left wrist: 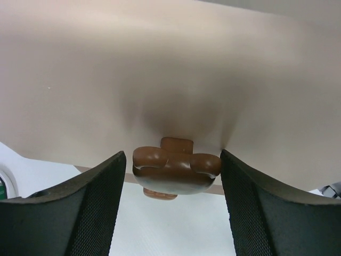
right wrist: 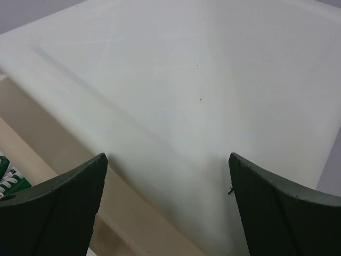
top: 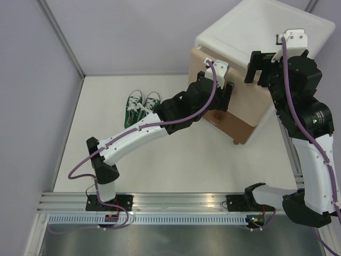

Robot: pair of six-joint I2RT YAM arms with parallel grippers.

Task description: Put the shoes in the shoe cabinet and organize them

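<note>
While the left pincer (left wrist: pixel 171 157) stands spread around the bear knob (left wrist: pixel 176 170) of the beige upper drawer (left wrist: pixel 160 69), the right pincer (right wrist: pixel 166 157) hangs spread wide over the shoe cabinet (top: pixel 266 32); the green shoes (top: pixel 139 108) sit on open counter (top: pixel 176 160) to its left.

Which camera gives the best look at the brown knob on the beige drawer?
The left wrist view: the brown knob sits centred between the fingers of the open left gripper, on the beige drawer. In the top view that gripper hides it. The right wrist view shows the cabinet from above, but no knob.
</note>
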